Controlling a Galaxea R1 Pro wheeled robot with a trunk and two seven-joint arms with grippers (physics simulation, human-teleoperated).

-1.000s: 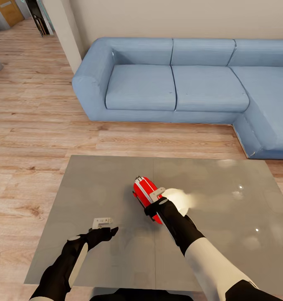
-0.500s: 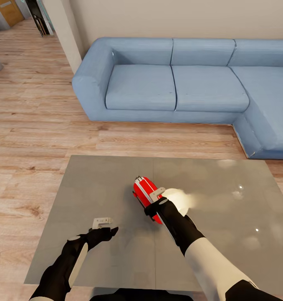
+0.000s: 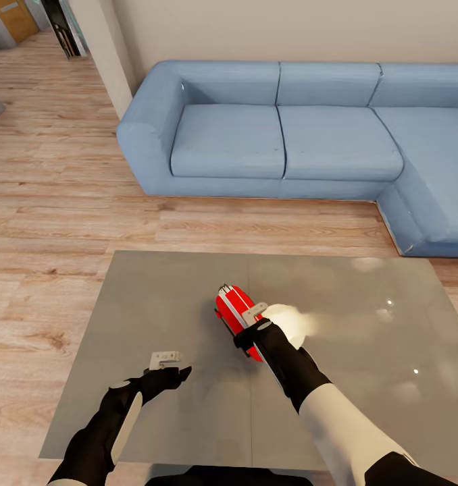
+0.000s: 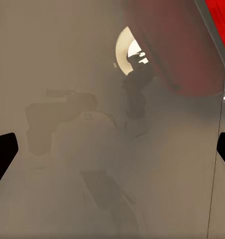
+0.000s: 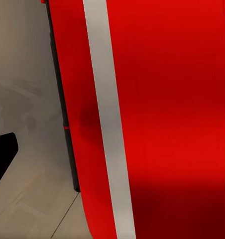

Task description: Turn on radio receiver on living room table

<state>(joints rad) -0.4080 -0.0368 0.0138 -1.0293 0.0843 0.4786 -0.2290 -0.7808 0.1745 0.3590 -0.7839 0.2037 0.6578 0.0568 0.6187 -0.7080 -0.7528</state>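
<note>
The red radio receiver [image 3: 232, 309] with its white edge band lies on the glossy grey table [image 3: 155, 290], near the middle. My right gripper [image 3: 255, 314] presses down on the radio's near end. In the right wrist view the radio's red shell [image 5: 167, 114] is very close, and one black fingertip [image 5: 3, 152] stands wide at the side, so the jaws look open. The dial, grille and handle are hidden. My left gripper [image 3: 165, 358] hovers open over the table, left of the radio, holding nothing. A red corner of the radio [image 4: 221, 14] shows in the left wrist view.
A blue L-shaped sofa [image 3: 283, 142] stands beyond the table, across a strip of light wood floor [image 3: 53, 223]. A bright lamp reflection [image 3: 286, 322] glares on the table beside the radio. A wall corner [image 3: 104, 47] and a hallway lie at the far left.
</note>
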